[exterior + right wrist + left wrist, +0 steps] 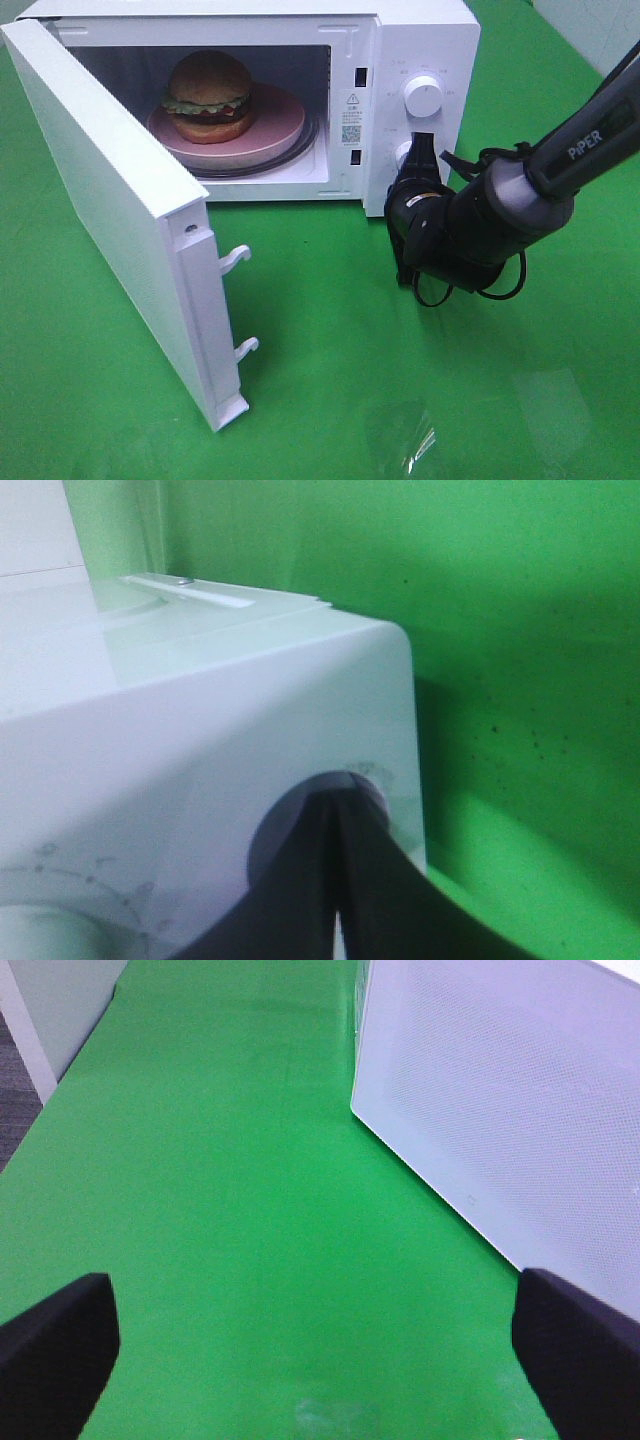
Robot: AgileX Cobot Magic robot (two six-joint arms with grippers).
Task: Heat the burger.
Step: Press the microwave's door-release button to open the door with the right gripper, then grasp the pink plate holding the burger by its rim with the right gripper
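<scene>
The microwave [420,40] is smooth white with a light gloss, painted metal or plastic, I can't tell which. Its door [500,1090] has a finely dotted outer face. The burger [208,95] has a shiny bun, and the pink dish [275,135] looks smooth and dull. The green table cover [330,330] is matt and cloth-like. The right arm [480,215] is black plastic with a sheen.
</scene>
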